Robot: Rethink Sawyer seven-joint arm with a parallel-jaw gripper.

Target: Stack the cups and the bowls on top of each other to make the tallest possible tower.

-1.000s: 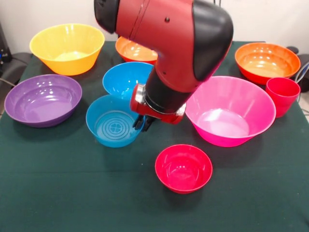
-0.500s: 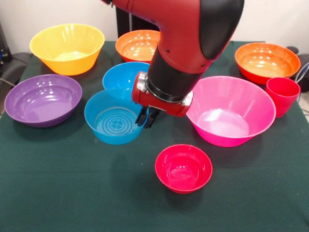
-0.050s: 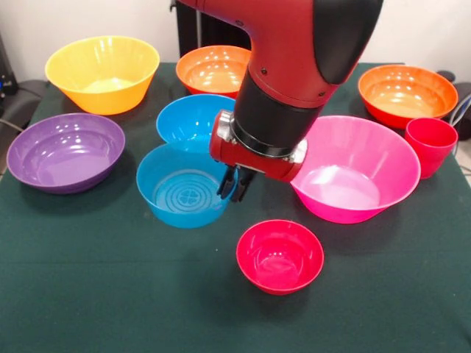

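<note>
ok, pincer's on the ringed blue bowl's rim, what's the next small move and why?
Probably carry it toward the small magenta-red bowl and set it in. The pincer looks shut on the rim of the small blue bowl, which appears raised and tilted, and the magenta-red bowl sits open and empty close by.

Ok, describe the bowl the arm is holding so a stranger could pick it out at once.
Start at the big pink bowl on the green table; the red arm comes down just beside it. Its pincer grips the rim of a small blue bowl on the side facing the pink one. Unlike the plain blue bowl right behind it, this one has raised rings on its floor.
</note>
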